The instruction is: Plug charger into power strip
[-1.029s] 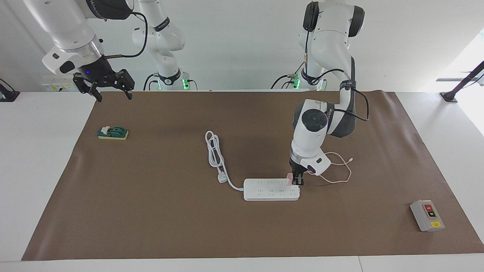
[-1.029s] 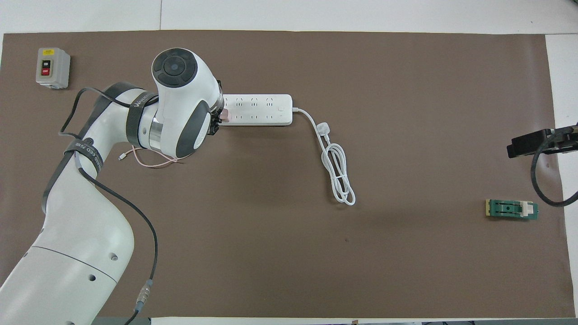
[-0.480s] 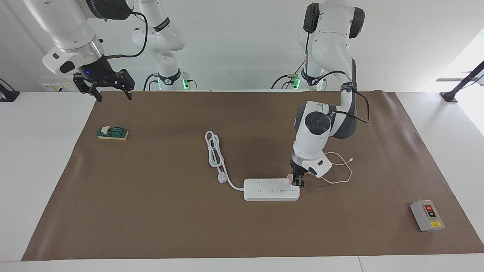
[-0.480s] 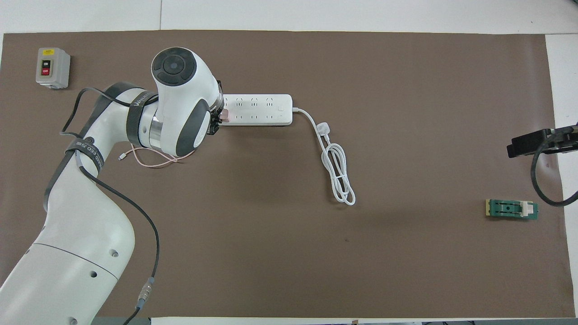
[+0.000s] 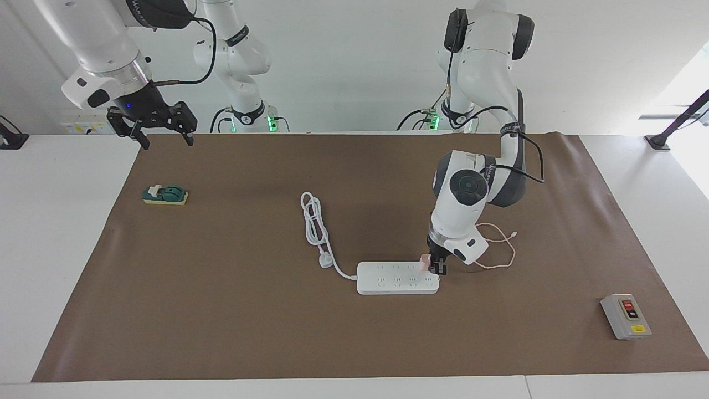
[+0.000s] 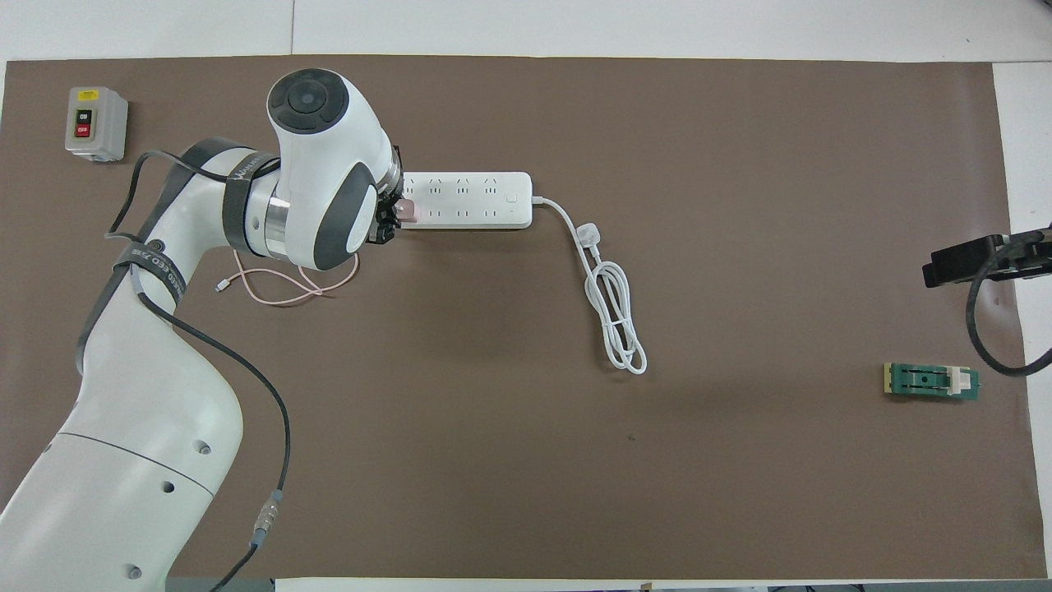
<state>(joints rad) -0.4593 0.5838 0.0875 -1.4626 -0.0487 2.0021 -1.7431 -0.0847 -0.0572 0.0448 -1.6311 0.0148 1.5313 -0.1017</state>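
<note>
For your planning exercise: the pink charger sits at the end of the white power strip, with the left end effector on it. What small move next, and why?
Probably lift the left end effector straight up: the small pale-pink cube charger already stands on the long white power strip, seemingly plugged in.

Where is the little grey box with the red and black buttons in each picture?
Facing view: the grey box sits low at the picture's right edge, on the brown mat, toward the left arm's end of the table.
Overhead view: the same box sits in the top left corner of the mat.
Shared landmark: the white power strip lies mid-table in both.
</note>
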